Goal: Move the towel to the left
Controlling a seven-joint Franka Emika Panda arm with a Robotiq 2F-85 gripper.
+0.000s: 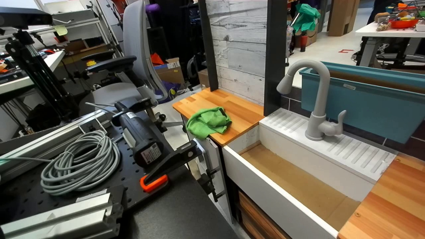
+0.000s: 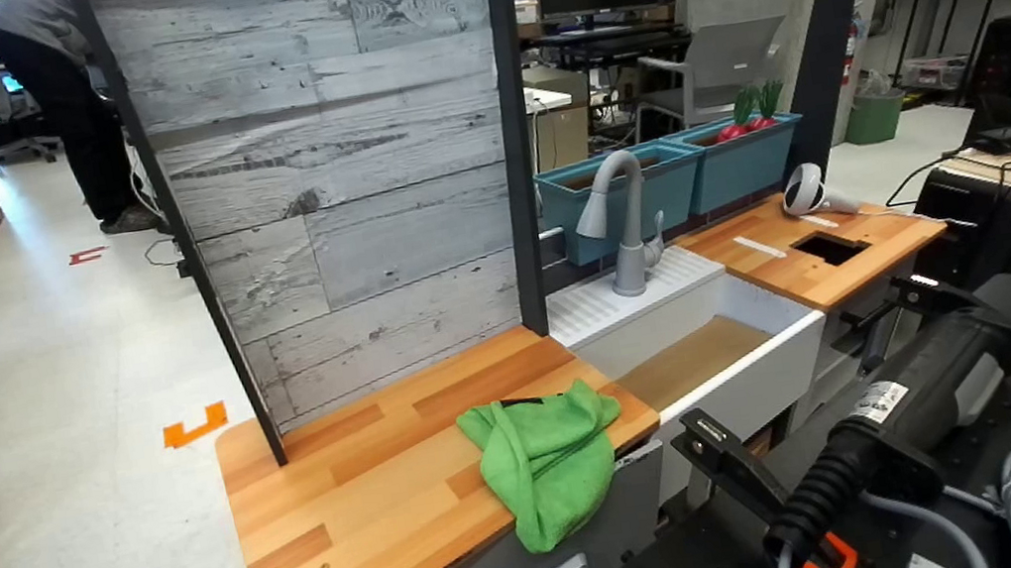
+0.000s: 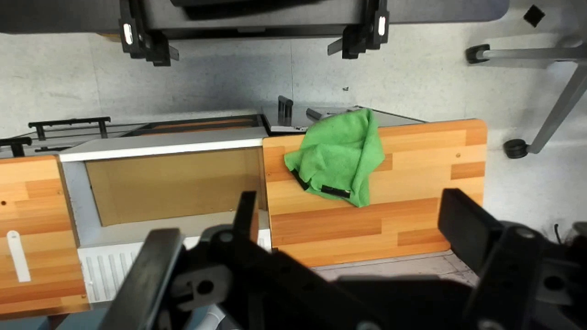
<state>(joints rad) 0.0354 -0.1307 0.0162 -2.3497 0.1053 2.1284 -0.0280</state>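
The green towel (image 1: 208, 122) lies crumpled on the wooden counter (image 1: 247, 111) beside the sink. It also shows in an exterior view (image 2: 547, 463), where part of it hangs over the counter's front edge. In the wrist view the towel (image 3: 339, 153) lies on the sink-side half of the counter (image 3: 426, 165), with black strips along one border. My gripper (image 3: 351, 197) is open and empty in the wrist view, its fingers wide apart. It is seen from above the counter, and nothing shows it touching the towel. I cannot make out the gripper in the exterior views.
The white sink (image 1: 275, 196) adjoins the counter, with a grey faucet (image 1: 320, 99) behind it. A plank back panel (image 2: 338, 169) and dark posts (image 2: 513, 122) rise from the counter's rear. A black table (image 1: 179, 205) with a clamped tool (image 1: 139, 136) stands in front.
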